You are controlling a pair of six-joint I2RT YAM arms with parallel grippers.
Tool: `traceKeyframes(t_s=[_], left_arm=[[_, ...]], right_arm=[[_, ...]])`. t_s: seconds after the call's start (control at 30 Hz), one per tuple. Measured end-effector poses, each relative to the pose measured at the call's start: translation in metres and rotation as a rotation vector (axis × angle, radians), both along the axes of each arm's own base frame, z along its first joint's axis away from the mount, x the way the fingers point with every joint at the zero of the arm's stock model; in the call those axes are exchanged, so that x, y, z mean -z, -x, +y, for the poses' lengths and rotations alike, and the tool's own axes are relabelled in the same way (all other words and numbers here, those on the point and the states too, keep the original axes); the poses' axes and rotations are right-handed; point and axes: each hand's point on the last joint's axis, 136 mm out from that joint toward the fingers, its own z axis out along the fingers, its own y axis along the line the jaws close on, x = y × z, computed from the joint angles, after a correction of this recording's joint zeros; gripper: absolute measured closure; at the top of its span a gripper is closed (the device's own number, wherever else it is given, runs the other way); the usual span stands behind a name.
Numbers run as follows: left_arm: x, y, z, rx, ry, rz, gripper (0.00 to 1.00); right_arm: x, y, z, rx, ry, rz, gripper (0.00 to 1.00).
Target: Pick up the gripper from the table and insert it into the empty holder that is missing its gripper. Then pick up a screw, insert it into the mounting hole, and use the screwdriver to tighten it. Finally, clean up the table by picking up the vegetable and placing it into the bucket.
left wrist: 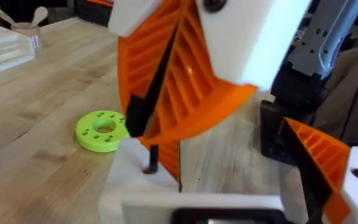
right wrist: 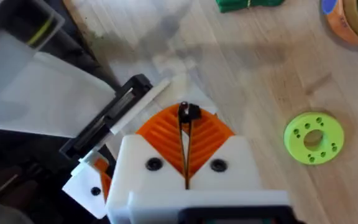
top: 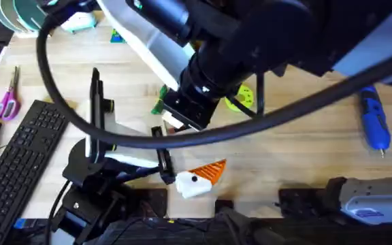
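My right gripper (right wrist: 186, 121) is shut on a small black screw (right wrist: 188, 112). It hangs just above my left arm's claw, and in the left wrist view the screw (left wrist: 152, 157) points down at the white holder (left wrist: 132, 180). The orange ribbed gripper (left wrist: 169, 163) sits against that holder, which shows in the overhead view as a white holder (top: 192, 185) with the orange gripper (top: 211, 170). My left gripper (left wrist: 229, 146) stands open, its fingers well apart. The blue screwdriver (top: 373, 119) lies at the right. The green vegetable (right wrist: 247, 4) lies beside the yellow-orange bucket (right wrist: 347, 22).
A lime-green ring disc (right wrist: 314, 138) lies on the wood near both grippers. A black keyboard (top: 15, 160) and pink scissors (top: 7, 99) are at the left. My right arm (top: 250, 41) crosses the middle, with a thick black cable (top: 67, 109) looping over the table.
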Motion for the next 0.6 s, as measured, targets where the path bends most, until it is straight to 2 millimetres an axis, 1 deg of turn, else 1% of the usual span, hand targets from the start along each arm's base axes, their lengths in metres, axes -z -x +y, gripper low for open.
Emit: traceKeyframes(t_s=[0.43,0.6], left_arm=[[0.0003,0.0005,-0.0001,0.002,0.005,0.021,0.008],[0.0003,0.0014,-0.0004,0.007,0.007,0.029,0.008]], right_arm=[[0.0051,-0.0033,0.0041,0.004,0.014,0.008,0.994],[0.0060,-0.0026,0.0026,0.001,0.025,0.013,0.994]])
